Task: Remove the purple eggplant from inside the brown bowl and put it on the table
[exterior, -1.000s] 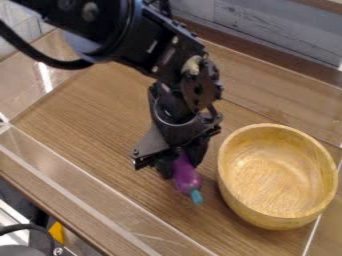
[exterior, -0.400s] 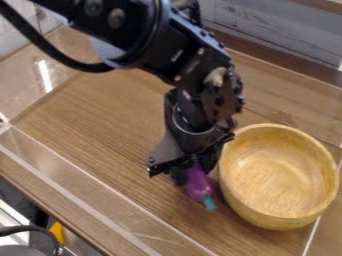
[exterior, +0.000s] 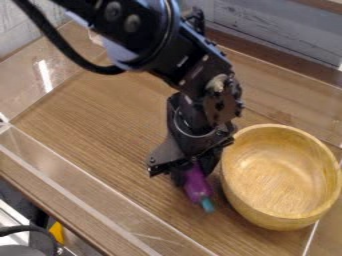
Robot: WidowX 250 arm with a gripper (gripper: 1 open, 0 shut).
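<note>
- Below my gripper (exterior: 195, 172), between my closed jaws, I hold the purple eggplant (exterior: 198, 185); its teal stem tip points down toward the table (exterior: 94, 120).
- Change since a second ago: I have carried the eggplant toward the brown bowl (exterior: 278, 172) side of the view. It hung well clear of the rim then; it now hangs just beside the rim, on the outside.
- Change over the last fraction of a second: almost none. My hand has settled in place, low over the wood.
- To my right in the view, the bowl stands empty. Judgement: the removal step is complete.
- Directly under my jaws, the stem tip is at or very near the table surface. I cannot tell whether it touches.
- Judgement for the task: only the release remains. Opening the jaws here should leave the eggplant on the table.
- Risk, as a judgement: the eggplant is glossy and rounded; it may roll against the bowl wall once freed.
</note>
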